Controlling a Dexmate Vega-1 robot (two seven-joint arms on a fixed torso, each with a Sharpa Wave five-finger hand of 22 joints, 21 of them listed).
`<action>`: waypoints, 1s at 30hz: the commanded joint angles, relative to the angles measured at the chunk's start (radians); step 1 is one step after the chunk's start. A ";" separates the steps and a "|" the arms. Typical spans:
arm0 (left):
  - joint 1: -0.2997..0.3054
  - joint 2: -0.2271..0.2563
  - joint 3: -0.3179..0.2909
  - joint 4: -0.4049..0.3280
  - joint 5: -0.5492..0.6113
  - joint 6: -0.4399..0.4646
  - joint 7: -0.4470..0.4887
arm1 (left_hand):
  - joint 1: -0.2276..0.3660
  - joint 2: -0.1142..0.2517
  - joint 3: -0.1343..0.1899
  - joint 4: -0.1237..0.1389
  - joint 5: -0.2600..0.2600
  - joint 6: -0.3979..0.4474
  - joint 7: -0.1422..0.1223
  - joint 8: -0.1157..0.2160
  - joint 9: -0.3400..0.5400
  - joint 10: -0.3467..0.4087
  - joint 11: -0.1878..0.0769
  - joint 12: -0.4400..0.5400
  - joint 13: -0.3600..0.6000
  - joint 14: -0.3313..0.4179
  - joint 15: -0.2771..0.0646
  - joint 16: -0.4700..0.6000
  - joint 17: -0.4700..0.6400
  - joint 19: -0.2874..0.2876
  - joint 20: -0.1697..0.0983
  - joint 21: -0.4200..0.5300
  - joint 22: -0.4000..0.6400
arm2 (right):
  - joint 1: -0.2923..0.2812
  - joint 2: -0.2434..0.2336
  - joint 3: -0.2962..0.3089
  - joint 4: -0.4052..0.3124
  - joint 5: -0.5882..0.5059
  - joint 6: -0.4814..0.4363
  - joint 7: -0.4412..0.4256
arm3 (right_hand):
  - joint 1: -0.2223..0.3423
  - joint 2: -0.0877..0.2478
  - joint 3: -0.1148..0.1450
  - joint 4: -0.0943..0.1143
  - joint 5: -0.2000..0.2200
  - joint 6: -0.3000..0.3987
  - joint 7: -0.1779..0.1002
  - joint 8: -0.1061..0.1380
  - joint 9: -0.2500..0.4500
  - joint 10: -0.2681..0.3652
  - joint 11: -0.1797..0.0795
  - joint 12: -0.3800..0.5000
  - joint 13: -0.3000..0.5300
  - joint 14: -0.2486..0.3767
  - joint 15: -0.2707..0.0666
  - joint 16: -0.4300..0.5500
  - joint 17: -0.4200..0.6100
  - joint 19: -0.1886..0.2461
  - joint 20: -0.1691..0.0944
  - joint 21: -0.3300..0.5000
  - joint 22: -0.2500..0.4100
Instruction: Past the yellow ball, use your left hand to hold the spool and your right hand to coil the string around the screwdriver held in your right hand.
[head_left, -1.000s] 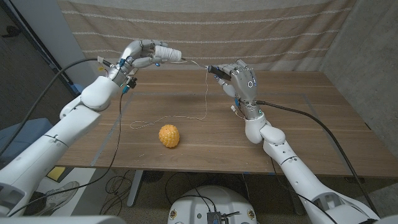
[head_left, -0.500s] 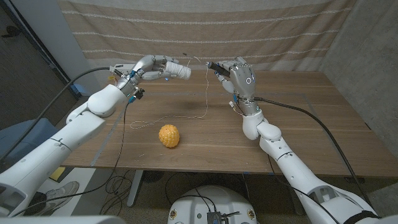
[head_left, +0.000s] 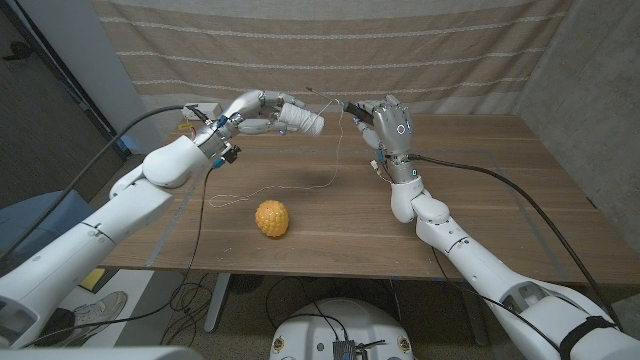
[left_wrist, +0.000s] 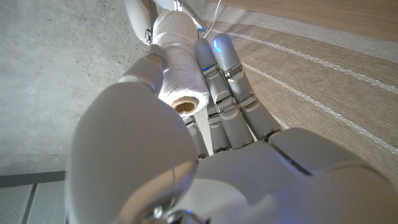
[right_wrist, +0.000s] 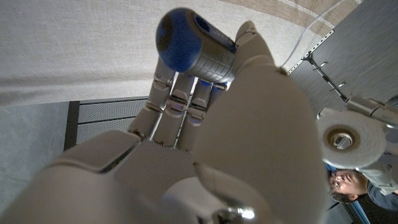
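Wooden table (head_left: 480, 190) against a striped beige curtain, grey walls either side. Yellow ball (head_left: 271, 217) sits near the front edge at about 6 o'clock from the action; both hands are raised in the air past it, toward 12 o'clock. Left hand (head_left: 255, 108) has its fingers wrapped round the spool (head_left: 301, 119), a white-wound cylinder with a tan core hole seen end-on in the left wrist view (left_wrist: 185, 104); the spool points at 3 o'clock toward the other hand. Right hand (head_left: 388, 127) is clenched round the screwdriver (head_left: 352, 111), dark shaft poking toward 9 o'clock, blue-capped grey handle visible in the right wrist view (right_wrist: 189, 45). String (head_left: 335, 170), thin and white, runs from the spool to the base of the screwdriver's shaft, drops in a loose loop and trails across the table toward 8 o'clock, ending left of the ball. Whether any turns are already on the shaft is too small to tell. Risks, as I judge it: slack line could slide off the smooth shaft tip while coiling; the two hands are close, so a wide circling motion might knock the spool or loosen its grip; the dangling tail could drag and snag the ball.
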 joint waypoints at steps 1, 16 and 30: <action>0.014 -0.006 -0.030 -0.046 0.070 -0.056 0.036 | 0.197 0.194 0.008 0.001 0.008 0.166 0.155 0.001 0.004 0.118 -0.112 0.006 0.004 0.067 -0.081 -0.006 0.003 -0.007 -0.084 0.007 -0.001 | 0.048 -0.062 -0.107 0.051 0.110 -0.087 0.000 | 0.155 0.148 0.003 0.004 0.008 0.101 -0.092 0.004 0.005 0.008 0.000 -0.003 0.005 0.125 -0.132 0.003 0.006 -0.005 -0.153 0.007 0.002; -0.014 -0.073 -0.067 -0.051 0.132 -0.093 0.117 | 0.196 0.194 0.008 0.002 0.008 0.166 0.154 -0.002 0.005 0.120 -0.114 0.000 0.003 0.068 -0.080 -0.008 0.002 -0.009 -0.084 0.009 -0.001 | 0.035 -0.064 -0.100 0.056 0.056 -0.028 0.000 | 0.158 0.148 0.001 0.003 0.009 0.102 -0.097 0.004 0.005 0.007 -0.003 -0.003 0.005 0.124 -0.134 0.002 0.006 -0.006 -0.153 0.009 0.002; 0.005 -0.092 -0.110 -0.065 0.248 -0.020 0.225 | 0.196 0.194 0.009 0.001 0.008 0.168 0.153 -0.004 0.006 0.123 -0.116 -0.003 0.006 0.069 -0.081 -0.009 0.003 -0.012 -0.084 0.010 -0.001 | 0.052 -0.134 -0.175 0.002 0.092 -0.050 0.000 | 0.158 0.150 -0.001 0.005 0.010 0.100 -0.093 0.003 0.005 0.008 -0.001 -0.005 0.004 0.125 -0.133 0.001 0.007 -0.006 -0.152 0.012 0.002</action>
